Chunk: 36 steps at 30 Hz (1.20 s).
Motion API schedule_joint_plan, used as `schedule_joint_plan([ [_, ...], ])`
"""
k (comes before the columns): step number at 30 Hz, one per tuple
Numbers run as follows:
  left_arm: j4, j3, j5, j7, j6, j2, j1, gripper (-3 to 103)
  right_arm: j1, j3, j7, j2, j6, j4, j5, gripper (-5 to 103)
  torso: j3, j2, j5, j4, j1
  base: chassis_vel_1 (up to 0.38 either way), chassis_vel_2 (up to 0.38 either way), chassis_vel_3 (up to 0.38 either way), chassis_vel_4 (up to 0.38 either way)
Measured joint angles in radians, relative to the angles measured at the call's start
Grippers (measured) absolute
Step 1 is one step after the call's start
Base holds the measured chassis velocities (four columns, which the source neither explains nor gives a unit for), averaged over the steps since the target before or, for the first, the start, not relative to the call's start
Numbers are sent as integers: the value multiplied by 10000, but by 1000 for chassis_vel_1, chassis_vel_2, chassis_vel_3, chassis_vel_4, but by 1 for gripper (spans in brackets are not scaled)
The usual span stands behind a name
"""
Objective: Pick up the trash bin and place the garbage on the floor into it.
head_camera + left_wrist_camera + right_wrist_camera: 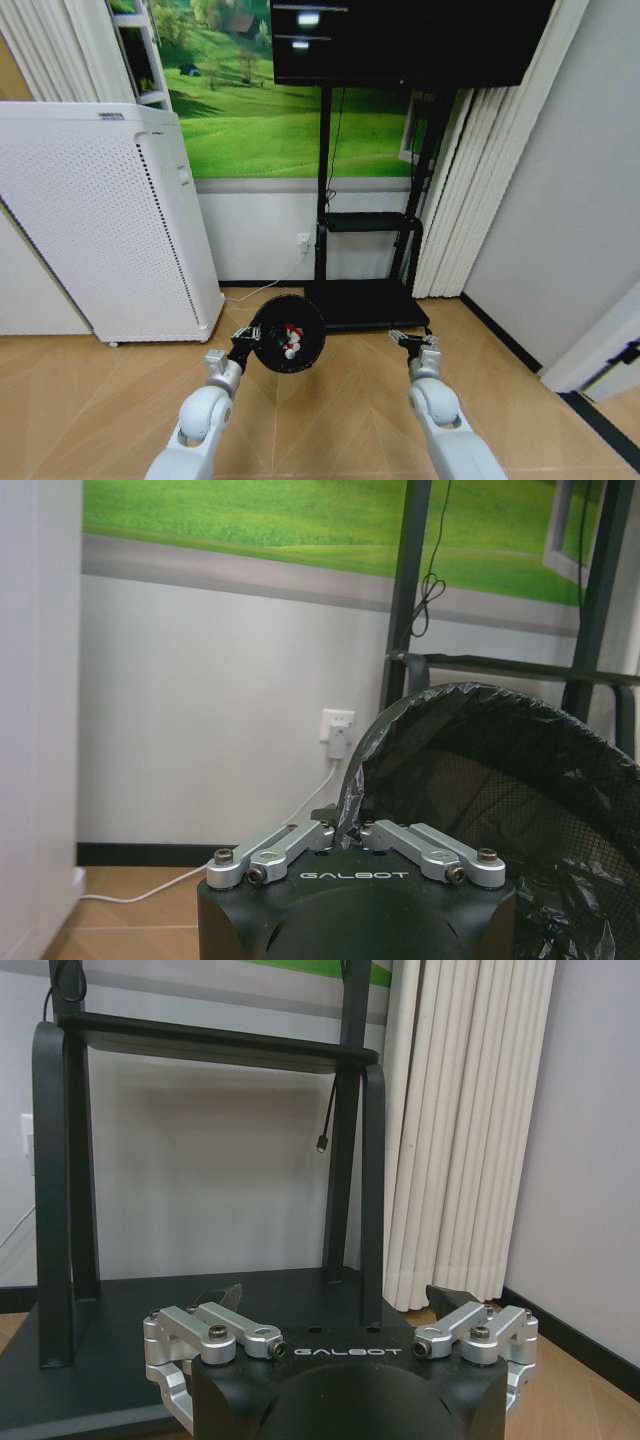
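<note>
Gripping trash bin (pixel 287 333) rim, left pincer (pixel 247 338) closed; garbage (pixel 291 340) inside, partly hidden; right pincer (pixel 413 340) open, empty

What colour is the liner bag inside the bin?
Black, a crinkled plastic liner in the black mesh trash bin; the left wrist view shows it best.

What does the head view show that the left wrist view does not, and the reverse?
Head view alone: red and white garbage lying inside the trash bin, the white perforated appliance, and the right hand open and empty over the floor. Left wrist view alone: the fingers pinched on the bin's liner-covered rim. Both share the left hand holding the bin, the wall socket and the black stand.
</note>
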Motion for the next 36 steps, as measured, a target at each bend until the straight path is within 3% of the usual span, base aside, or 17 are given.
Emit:
schedule_joint_plan([
  [7, -805, -691, 582, 296, -204, -77, 1218, 3, -186, 131, -119, -47, 8, 151, 23, 100, 0, 0, -1, 3, 0, 0, 0, 0, 0],
  [17, -1827, -1754, 590, 573, -297, -40, 2046, 3, -389, 199, -413, -58, -168, 603, -159, 100, -1, 1, 0, 1, -1, 0, 0, 0, 0],
  [36, -1841, -1845, 562, 570, -291, -71, 2007, 3, -619, 358, -560, -281, -225, 865, -122, 100, 0, 0, 0, 0, -1, 0, 0, 0, 0],
])
